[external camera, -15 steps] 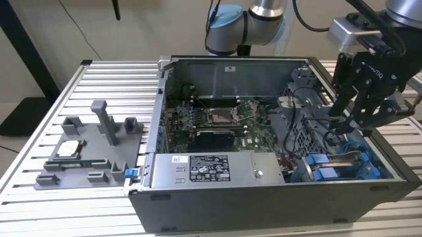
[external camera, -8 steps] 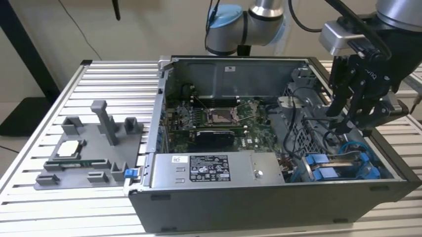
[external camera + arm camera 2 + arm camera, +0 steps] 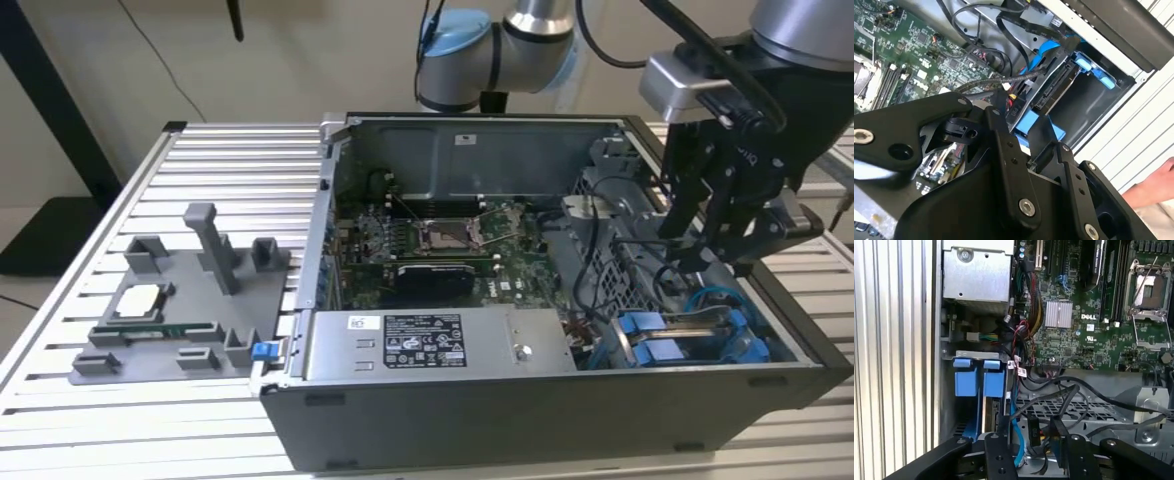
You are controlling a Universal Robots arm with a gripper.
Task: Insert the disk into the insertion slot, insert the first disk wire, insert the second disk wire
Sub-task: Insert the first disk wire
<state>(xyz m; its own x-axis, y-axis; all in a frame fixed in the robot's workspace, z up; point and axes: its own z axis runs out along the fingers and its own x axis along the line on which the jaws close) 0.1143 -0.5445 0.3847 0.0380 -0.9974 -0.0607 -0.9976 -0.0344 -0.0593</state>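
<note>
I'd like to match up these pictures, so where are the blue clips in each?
Exterior view: blue clips in the case's near corner, below the claw.
First wrist view: blue clips between the claw and the silver box.
Second wrist view: blue clips just past the claw.
Shared landmark: green circuit board.

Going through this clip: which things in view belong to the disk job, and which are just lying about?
Job in hand:
- insertion slot
- disk in its blue frame
- gripper above the slot
- blue wire and black wires nearby

Lying about:
- power supply box
- motherboard
- grey fixture on the table
- a person's hand
</note>
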